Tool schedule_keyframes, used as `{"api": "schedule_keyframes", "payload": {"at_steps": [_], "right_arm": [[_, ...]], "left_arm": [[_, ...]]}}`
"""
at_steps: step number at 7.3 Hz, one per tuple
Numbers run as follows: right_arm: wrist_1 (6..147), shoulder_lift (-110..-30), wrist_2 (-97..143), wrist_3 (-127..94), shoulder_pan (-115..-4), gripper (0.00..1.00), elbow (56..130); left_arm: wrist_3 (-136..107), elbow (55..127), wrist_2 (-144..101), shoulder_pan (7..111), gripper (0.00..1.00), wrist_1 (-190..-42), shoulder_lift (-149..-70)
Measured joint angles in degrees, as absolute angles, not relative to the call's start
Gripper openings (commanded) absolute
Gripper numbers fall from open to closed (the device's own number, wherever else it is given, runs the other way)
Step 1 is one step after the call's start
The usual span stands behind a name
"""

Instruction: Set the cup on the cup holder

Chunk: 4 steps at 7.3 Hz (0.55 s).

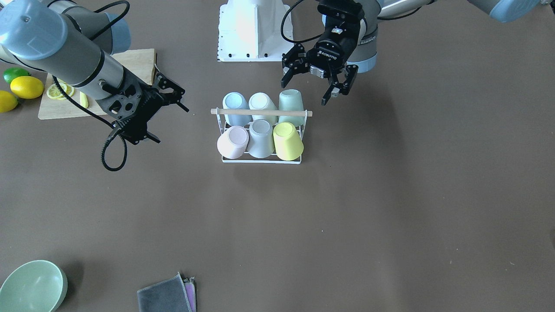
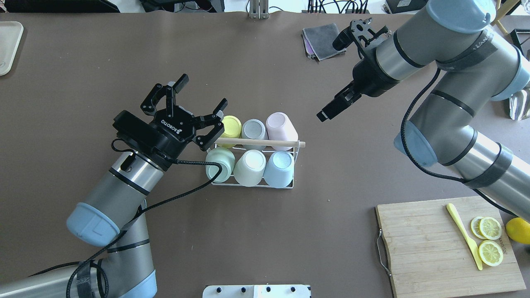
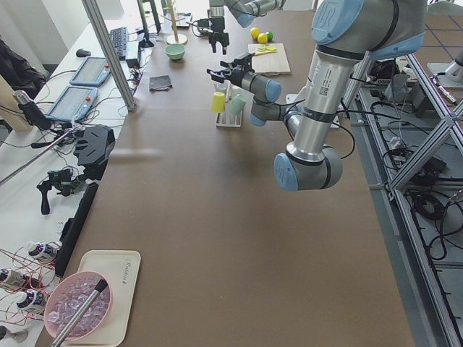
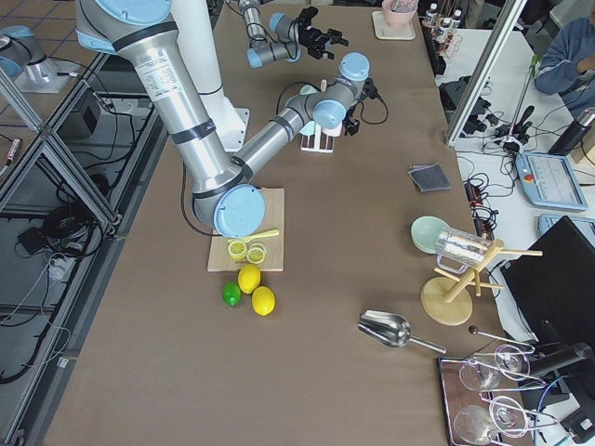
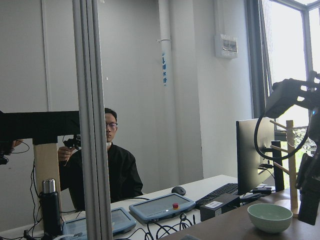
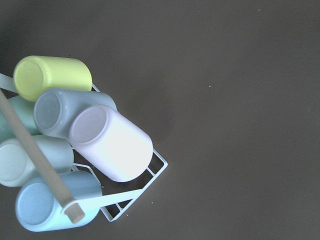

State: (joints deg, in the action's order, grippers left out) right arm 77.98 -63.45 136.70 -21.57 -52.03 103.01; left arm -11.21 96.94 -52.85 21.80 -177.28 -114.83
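Note:
The cup holder point(image 1: 260, 161) is a white wire rack with a wooden rod handle point(image 2: 261, 142), standing mid-table. Several cups sit upside down on its prongs, among them a yellow cup point(image 1: 288, 141), a pink cup point(image 2: 281, 124) and a pale green cup point(image 1: 290, 104). My left gripper point(image 2: 201, 93) is open and empty, hovering above the rack's end by the green and yellow cups. My right gripper point(image 2: 331, 78) is open and empty, off the rack's other end. The right wrist view looks down on the rack point(image 6: 145, 185) and the pink cup point(image 6: 112, 142).
A wooden cutting board point(image 2: 430, 248) with lemon slices and a yellow knife lies near my right arm, with lemons and a lime point(image 1: 15, 74) beside it. A green bowl point(image 1: 32, 286) and a grey cloth point(image 1: 167, 294) lie at the far edge. An operator shows in the left wrist view.

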Motion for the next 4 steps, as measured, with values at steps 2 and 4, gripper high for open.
{"api": "schedule_keyframes", "payload": {"at_steps": [2,4], "right_arm": [[79.9,-67.3,133.7,-18.7,-58.1,1.00,103.0],[90.3,-68.7,131.7,-18.1,-66.4,1.00,103.1]], "left_arm": [[-12.2,97.4,-56.6,23.2,0.98,-174.0,-111.8],[-17.3,97.5,-60.6,27.1,0.98,-168.8,-110.2]]}}
